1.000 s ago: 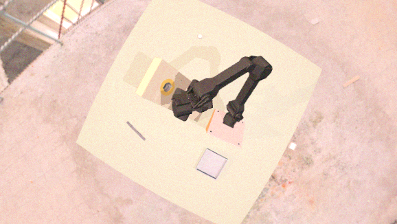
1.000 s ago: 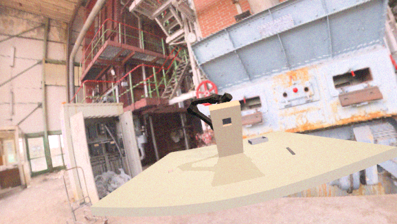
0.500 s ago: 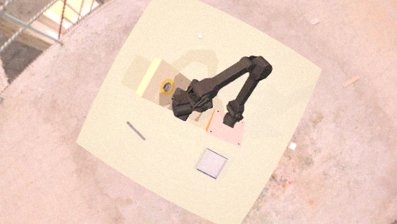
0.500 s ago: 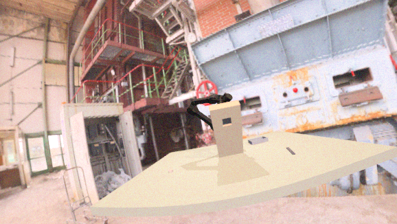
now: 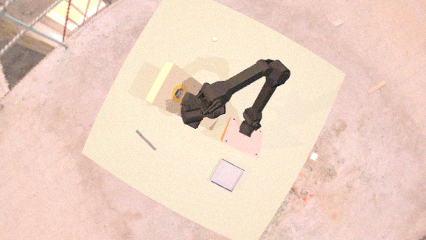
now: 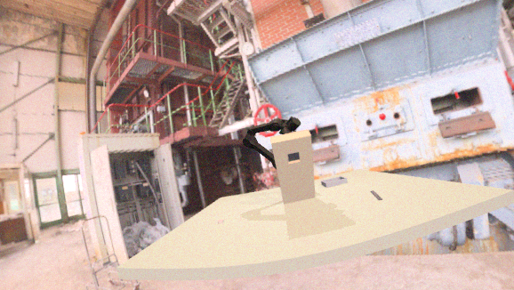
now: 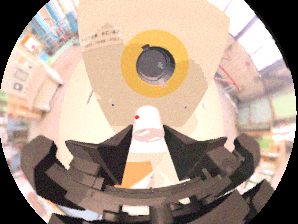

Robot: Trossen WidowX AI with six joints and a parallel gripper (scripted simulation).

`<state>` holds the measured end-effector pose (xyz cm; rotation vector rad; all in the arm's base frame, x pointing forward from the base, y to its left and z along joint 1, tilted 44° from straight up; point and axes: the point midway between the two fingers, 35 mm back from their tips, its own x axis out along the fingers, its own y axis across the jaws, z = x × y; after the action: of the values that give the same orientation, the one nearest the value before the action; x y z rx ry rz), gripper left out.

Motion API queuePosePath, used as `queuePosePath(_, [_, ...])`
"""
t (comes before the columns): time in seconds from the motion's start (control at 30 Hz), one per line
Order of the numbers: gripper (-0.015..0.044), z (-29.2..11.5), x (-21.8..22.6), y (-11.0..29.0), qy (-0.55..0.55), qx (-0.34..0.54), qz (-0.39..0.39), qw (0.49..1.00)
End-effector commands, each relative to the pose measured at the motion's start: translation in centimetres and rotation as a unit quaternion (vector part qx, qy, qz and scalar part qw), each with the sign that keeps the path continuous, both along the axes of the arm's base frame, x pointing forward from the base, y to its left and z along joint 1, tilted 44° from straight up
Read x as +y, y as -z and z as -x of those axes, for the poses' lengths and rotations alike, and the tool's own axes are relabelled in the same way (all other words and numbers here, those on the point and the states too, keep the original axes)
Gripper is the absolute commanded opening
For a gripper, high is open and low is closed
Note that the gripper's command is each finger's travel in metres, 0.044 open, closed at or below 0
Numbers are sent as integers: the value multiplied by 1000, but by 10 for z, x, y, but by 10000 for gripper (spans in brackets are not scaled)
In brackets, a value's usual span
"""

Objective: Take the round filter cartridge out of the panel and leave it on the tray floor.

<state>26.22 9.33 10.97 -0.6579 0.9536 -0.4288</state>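
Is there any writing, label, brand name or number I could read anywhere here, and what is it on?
Only a little text is legible.
Tan upright service panel: faint grey writing beside the yellow ring, partly legible, about "…TER FC-…".
Grey-blue steel machine housing in the background: pale raised lettering, too small and blurred to read.
Black robot arm, grey square tray: no markings visible.
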Motion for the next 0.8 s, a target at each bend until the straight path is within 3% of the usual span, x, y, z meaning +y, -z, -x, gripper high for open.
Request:
queuePosePath(0.0, [0, 1, 12, -9, -2, -3, -4, 1000])
queuePosePath(0.53, [0, 40, 60, -58, -1, -3, -2, 1000])
queuePosePath(0.77, [0, 36, 76, -42, -1, -3, -3, 1000])
